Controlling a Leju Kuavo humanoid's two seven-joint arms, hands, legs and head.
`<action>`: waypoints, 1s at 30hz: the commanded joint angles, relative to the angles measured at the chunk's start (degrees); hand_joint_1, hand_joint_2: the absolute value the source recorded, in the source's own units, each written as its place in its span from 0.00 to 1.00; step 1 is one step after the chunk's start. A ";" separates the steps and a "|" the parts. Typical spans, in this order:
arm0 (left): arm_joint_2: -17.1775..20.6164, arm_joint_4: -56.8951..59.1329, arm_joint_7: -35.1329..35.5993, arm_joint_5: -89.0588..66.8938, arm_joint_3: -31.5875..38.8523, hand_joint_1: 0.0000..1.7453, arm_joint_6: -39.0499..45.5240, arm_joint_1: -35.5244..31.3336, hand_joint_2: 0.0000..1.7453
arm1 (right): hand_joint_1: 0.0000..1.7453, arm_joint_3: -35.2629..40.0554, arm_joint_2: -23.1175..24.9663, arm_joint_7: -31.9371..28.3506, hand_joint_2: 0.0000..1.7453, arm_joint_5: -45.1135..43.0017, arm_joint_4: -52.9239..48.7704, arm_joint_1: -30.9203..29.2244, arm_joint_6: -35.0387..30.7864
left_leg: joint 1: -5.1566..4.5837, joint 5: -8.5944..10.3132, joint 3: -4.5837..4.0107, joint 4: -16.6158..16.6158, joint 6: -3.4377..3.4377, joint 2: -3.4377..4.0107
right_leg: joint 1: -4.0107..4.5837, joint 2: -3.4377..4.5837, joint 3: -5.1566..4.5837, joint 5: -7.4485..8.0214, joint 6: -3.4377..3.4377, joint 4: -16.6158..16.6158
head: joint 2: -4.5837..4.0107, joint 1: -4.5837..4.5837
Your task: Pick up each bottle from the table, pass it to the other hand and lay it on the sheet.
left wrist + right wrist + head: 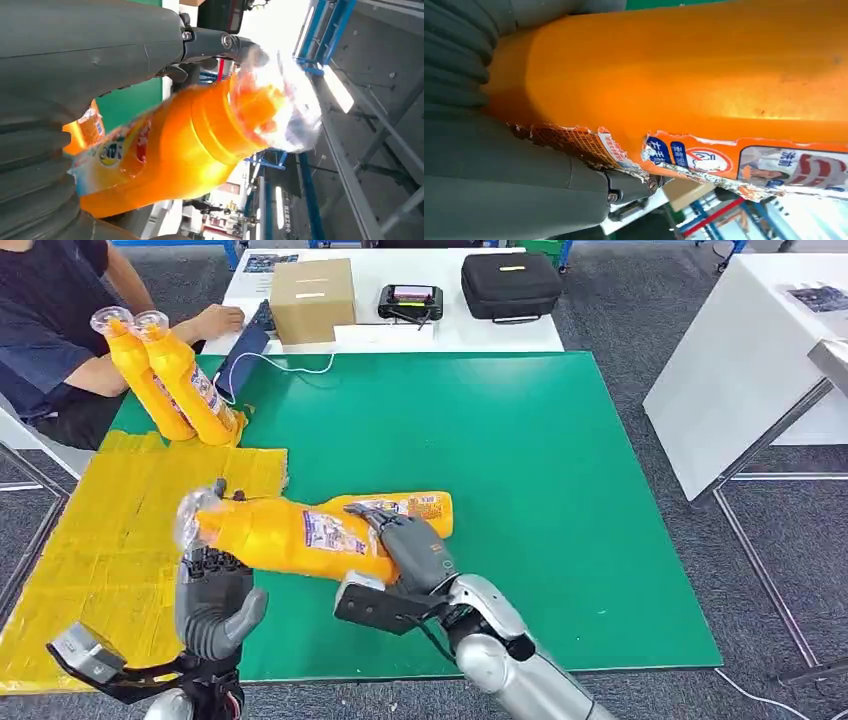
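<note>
Between both hands: right hand [412,545] gripping bottle [300,530] body, left hand [212,585] open at its neck end; handing over, yellow sheet [90,540] beside left hand awaiting.

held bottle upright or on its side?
On its side: the bottle lies level above the table, clear cap toward the yellow sheet.

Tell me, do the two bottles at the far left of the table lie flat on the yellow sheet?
No. The two bottles stand tilted at the far edge of the sheet, caps up.
</note>
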 commanded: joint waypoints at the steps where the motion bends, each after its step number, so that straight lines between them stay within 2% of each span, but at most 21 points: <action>1: 0.70 4.86 -0.48 0.50 2.09 0.00 -1.26 -1.33 1.00 | 1.00 8.46 0.24 0.92 1.00 -3.65 3.68 -4.74 4.11 | 0.06 -0.09 0.24 -0.04 -0.10 0.09 | 0.04 0.34 0.20 -0.05 -0.13 -0.05 | 0.00 0.00; 6: 0.69 5.12 -0.51 0.60 2.21 0.00 -1.42 -1.38 1.00 | 1.00 8.71 0.25 0.86 1.00 -3.74 4.09 -4.84 4.15 | 0.05 -0.05 0.19 -0.04 -0.07 0.04 | 0.03 0.26 0.17 -0.02 -0.10 -0.06 | 0.00 -0.02; 9: 1.42 6.96 -0.48 3.14 1.49 0.00 -5.34 -2.55 1.00 | 1.00 10.88 0.40 -1.46 1.00 -11.08 5.87 -6.36 9.11 | 0.04 -0.04 0.18 -0.05 -0.07 0.03 | 0.01 0.25 0.16 -0.01 -0.10 -0.05 | 0.00 0.00; 13: 2.59 8.84 -1.28 2.54 -0.24 0.00 -7.90 -4.37 1.00 | 1.00 13.81 0.99 -2.43 1.00 -16.31 8.54 -8.19 11.86 | 0.04 -0.02 0.19 -0.07 -0.08 0.00 | 0.01 0.21 0.17 -0.02 -0.11 -0.06 | 0.00 0.00; 14: 2.61 8.99 -1.33 2.59 -0.31 0.91 -8.09 -4.49 1.00 | 1.00 14.03 1.02 -2.43 1.00 -16.46 8.78 -8.34 11.81 | 0.03 0.00 0.15 -0.06 -0.07 -0.02 | 0.01 0.17 0.13 -0.01 -0.10 -0.04 | 0.00 0.00; 15: 2.54 9.04 -1.66 2.65 -0.34 1.00 -8.43 -4.62 1.00 | 1.00 14.38 1.18 -2.39 1.00 -16.65 9.59 -8.58 11.69 | 0.06 -0.03 0.24 -0.06 -0.11 -0.03 | 0.03 0.24 0.23 -0.03 -0.15 -0.05 | 0.00 0.00; 30: 2.44 9.57 -2.29 2.93 0.30 1.00 -9.62 -4.90 1.00 | 1.00 14.65 0.66 -2.36 1.00 -17.42 11.42 -9.57 10.86 | 0.06 -0.04 0.21 -0.02 -0.10 -0.05 | 0.02 0.21 0.21 -0.04 -0.13 -0.03 | 0.00 0.00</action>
